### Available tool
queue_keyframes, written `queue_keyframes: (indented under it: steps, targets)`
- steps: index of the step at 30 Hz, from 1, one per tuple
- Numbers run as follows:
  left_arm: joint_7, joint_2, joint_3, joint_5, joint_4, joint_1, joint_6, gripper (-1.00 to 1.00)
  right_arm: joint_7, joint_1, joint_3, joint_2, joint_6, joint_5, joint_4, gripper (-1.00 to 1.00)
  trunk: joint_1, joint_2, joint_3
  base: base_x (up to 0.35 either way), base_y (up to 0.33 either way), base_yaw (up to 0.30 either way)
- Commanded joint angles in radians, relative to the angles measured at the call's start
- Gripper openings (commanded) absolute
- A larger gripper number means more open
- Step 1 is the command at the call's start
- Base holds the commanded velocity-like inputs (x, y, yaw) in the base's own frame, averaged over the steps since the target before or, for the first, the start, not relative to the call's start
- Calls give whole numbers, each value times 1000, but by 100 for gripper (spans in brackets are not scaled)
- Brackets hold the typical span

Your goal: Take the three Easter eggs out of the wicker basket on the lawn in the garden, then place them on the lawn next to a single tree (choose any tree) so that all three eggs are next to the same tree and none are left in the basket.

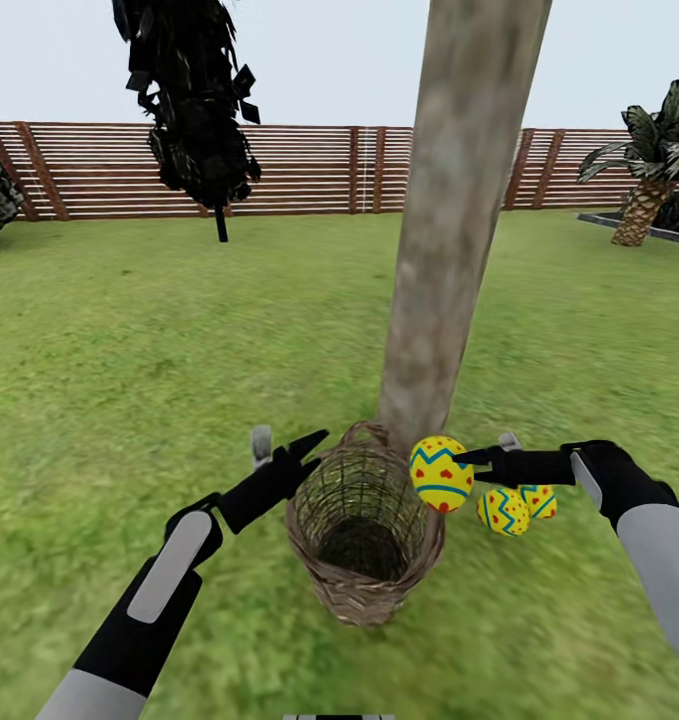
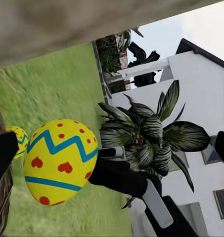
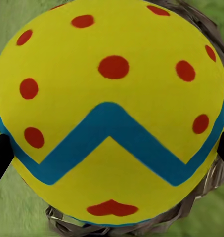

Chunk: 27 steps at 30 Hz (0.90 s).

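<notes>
Right gripper holds the third Easter egg at the wicker basket's rim, by the tree.

The right gripper point(image 1: 461, 459) pinches a yellow Easter egg point(image 1: 441, 473) with a blue zigzag band, raised beside the right rim of the wicker basket point(image 1: 359, 590); the right wrist view shows this egg point(image 3: 109, 113) between the two fingers, with wicker behind it. Two more eggs point(image 1: 504, 511) point(image 1: 539, 500) lie touching on the lawn point(image 1: 129, 380) just right of the basket, near the foot of the pale tree point(image 1: 449, 230). The basket stands at the trunk's base and looks empty inside. The left gripper point(image 1: 289, 448) hovers with its fingers spread, holding nothing, beside the basket's left rim. A slatted fence point(image 1: 309, 170) runs along the lawn's far edge.
</notes>
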Motion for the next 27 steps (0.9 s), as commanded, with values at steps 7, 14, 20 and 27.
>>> queue_keyframes:
  steps: [7,14,20,27]
  targets:
    - [6,-4,-34,1,-1,1,6,100,2,0,-4,-1,5,1,0,-100,-3,1,26,-57,0,0]
    - [6,-3,-35,-1,7,1,5,100,-6,0,-4,0,6,2,0,-100,-6,3,50,-247,0,0]
    - [-4,-4,-36,1,7,1,-2,100,-6,0,-4,2,10,0,7,-100,-6,3,51,-7,0,-18]
    - [-3,-4,-64,1,7,1,-2,100,-5,0,-5,4,14,-2,11,-100,-6,3,60,0,0,-198]
